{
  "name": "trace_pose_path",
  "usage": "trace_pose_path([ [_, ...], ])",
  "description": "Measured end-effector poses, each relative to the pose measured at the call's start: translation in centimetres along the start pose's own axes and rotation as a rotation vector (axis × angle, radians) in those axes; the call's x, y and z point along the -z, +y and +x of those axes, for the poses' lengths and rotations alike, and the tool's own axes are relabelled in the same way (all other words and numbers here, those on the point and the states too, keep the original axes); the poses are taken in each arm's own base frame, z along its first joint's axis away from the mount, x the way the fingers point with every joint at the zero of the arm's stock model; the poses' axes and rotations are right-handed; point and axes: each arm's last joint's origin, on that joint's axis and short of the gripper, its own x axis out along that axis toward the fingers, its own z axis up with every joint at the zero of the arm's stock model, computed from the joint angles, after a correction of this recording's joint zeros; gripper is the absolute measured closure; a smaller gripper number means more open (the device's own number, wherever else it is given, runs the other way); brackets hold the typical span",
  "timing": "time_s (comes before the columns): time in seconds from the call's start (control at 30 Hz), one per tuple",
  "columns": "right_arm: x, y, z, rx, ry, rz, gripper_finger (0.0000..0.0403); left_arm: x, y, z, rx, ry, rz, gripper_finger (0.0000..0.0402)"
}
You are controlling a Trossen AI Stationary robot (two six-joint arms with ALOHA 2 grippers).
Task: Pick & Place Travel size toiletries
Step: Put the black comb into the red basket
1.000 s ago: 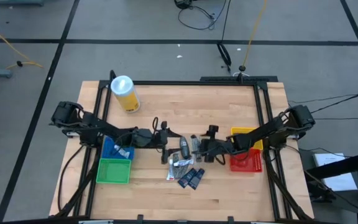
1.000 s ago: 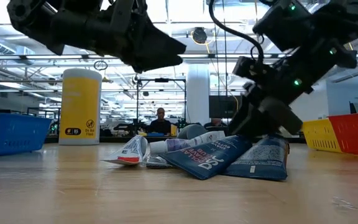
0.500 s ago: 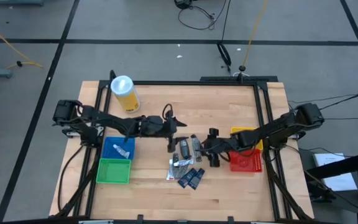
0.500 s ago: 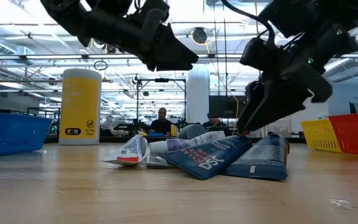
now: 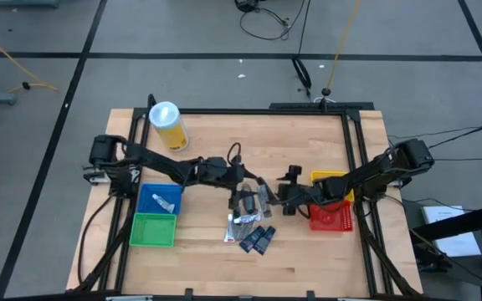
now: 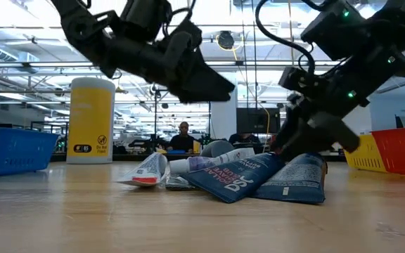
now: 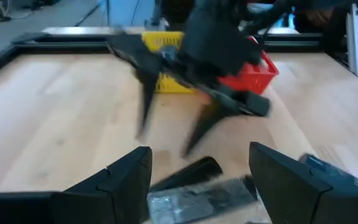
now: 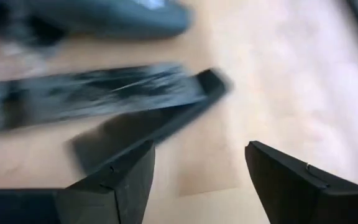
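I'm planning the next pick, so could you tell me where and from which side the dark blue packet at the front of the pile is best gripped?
Probably by its free lower end, from above. The dark blue packet lies flat at the pile's near edge, that end on bare table; its other end meets the silver sachet. Fingers could close across its narrow width.

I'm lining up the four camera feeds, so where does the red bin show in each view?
High view: the red bin sits at the table's right side, nearer the camera-bottom edge than the yellow bin that it touches.
Low view: red bin at the far right edge, yellow bin beside it.
Left wrist view: red bin beyond the other arm, beside the yellow one.
Right wrist view: not in it.
Shared landmark: the yellow bin.
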Motion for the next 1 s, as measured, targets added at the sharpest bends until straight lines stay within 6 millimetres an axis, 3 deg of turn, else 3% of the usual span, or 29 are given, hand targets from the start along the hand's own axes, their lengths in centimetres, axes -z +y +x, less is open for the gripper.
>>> trace_pose_path([
  [0.1, -0.2, -0.4, -0.3, 0.083, -0.007, 0.004, 0.0161, 0.2, 0.2, 1.4, 0.024, 0.023, -0.033, 0.0135],
  [0.23, -0.5, -0.7, -0.9, 0.071, -0.017, 0.008, 0.0161, -0.2, 0.5, 3.9, 0.087, 0.162, -0.061, 0.0135],
  [0.47, -0.5, -0.1, -1.5, -0.272, 0.0, 0.081, 0.0161, -2.2, 1.4, 6.4, -0.074, 0.369, 0.029, 0.0135],
  [0.63, 0.1, 0.7, -0.6, -0.351, 0.042, 0.114, 0.0161, -2.9, 3.4, 6.2, -0.126, 0.369, 0.005, 0.0135],
  [0.83, 0.3, 1.8, 0.7, -0.411, 0.022, 0.118, 0.0164, -2.3, 6.6, 5.5, -0.136, 0.387, -0.074, 0.0135],
  [1.0, 0.5, 2.1, 1.4, -0.416, 0.013, 0.118, 0.0193, -2.0, 7.6, 5.2, -0.093, 0.381, -0.115, 0.0135],
])
